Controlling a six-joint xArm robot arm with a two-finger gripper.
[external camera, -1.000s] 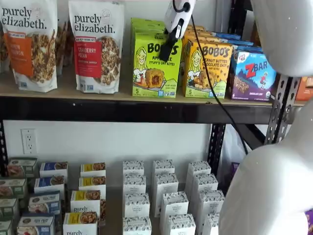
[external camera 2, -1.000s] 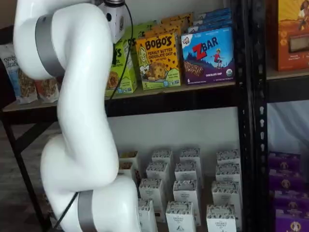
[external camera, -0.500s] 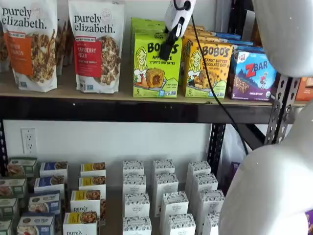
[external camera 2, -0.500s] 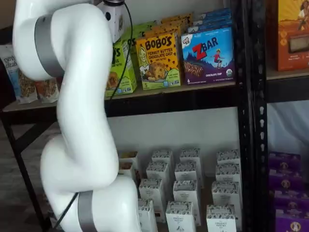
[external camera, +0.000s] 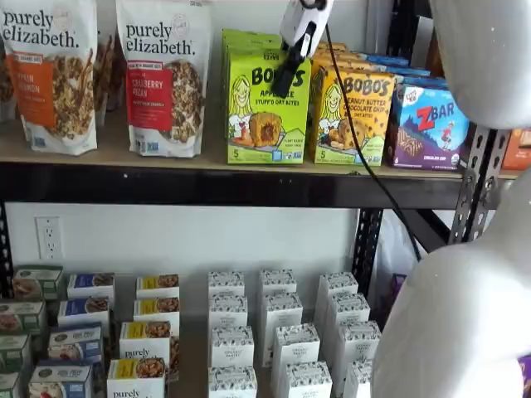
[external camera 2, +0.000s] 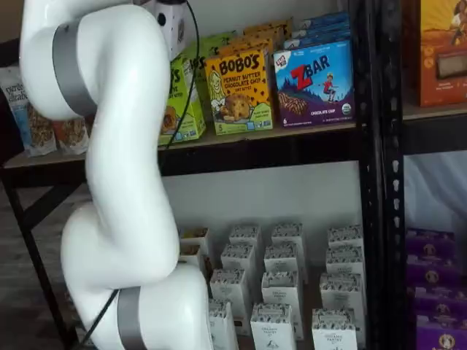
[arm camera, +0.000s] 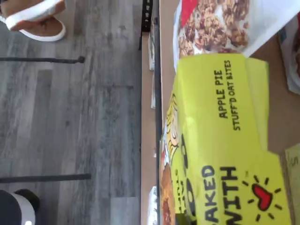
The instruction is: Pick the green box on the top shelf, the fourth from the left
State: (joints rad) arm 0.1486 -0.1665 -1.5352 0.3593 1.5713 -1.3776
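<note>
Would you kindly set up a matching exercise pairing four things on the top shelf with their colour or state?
Things:
1. oat bites box
2. peanut butter box
3. ZBar box
4. pincer

Descriptions:
A. blue-purple
B. shut on a box
C. lime green
D. yellow-orange

Pairs: 1-C, 2-D, 3-A, 4-B

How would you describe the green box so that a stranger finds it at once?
Look at the top shelf. Right of the granola bags stands the green box, under the end effector. Only it is lime green, printed apple pie; its neighbour, the Bobo's peanut butter box, is yellow-orange.
</note>
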